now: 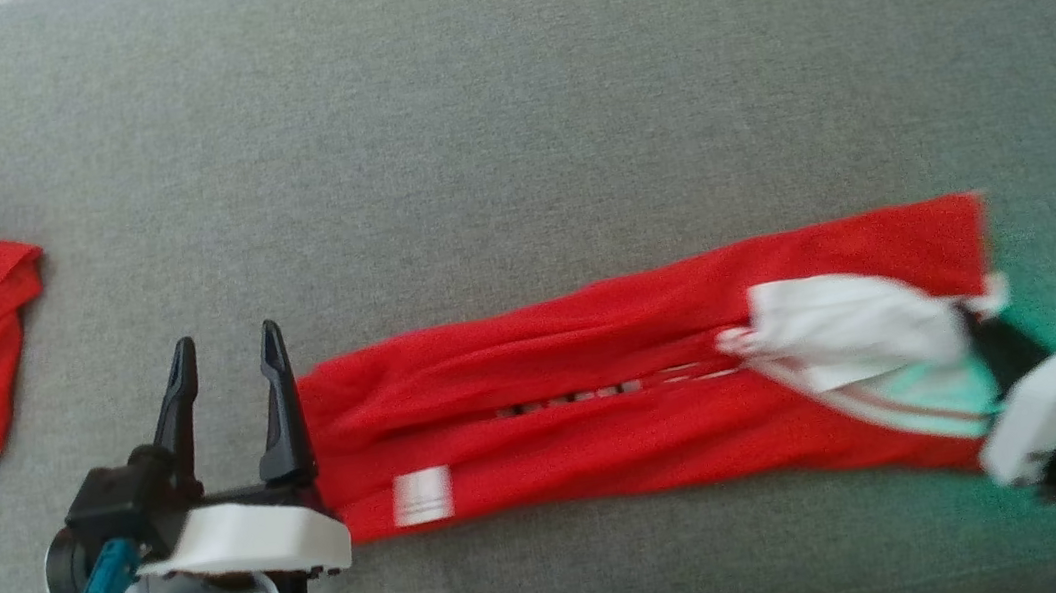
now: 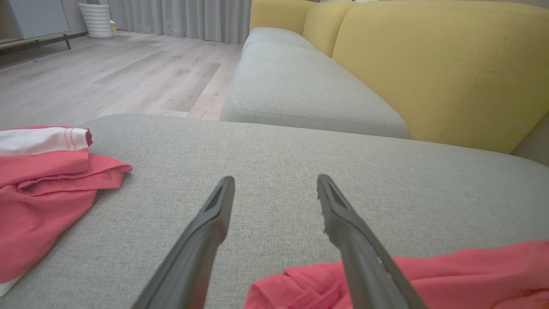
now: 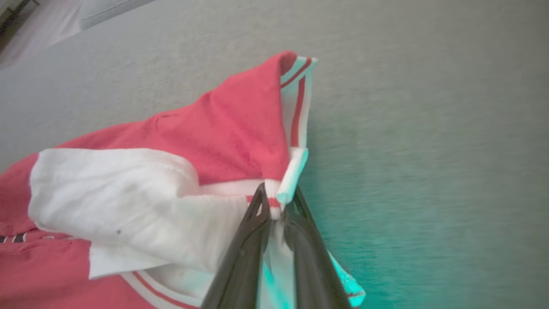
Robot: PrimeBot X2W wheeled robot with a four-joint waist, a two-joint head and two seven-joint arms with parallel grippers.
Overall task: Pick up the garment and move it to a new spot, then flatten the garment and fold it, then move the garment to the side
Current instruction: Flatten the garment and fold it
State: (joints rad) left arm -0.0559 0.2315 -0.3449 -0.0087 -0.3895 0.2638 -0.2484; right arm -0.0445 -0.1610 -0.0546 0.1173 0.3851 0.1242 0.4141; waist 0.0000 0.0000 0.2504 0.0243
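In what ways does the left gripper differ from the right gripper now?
The left gripper is open, fingers apart; the right gripper is shut. The left gripper holds nothing, while the right gripper pinches the white edge of the red garment. The left gripper stands at the garment's left end, the right gripper at its right end. Both have dark fingers.

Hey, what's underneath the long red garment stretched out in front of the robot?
The red garment lies on the grey cushion, which shows around it. Its folded layers cover whatever lies beneath, so that cannot be seen. The right end effector pinches its white-trimmed end.
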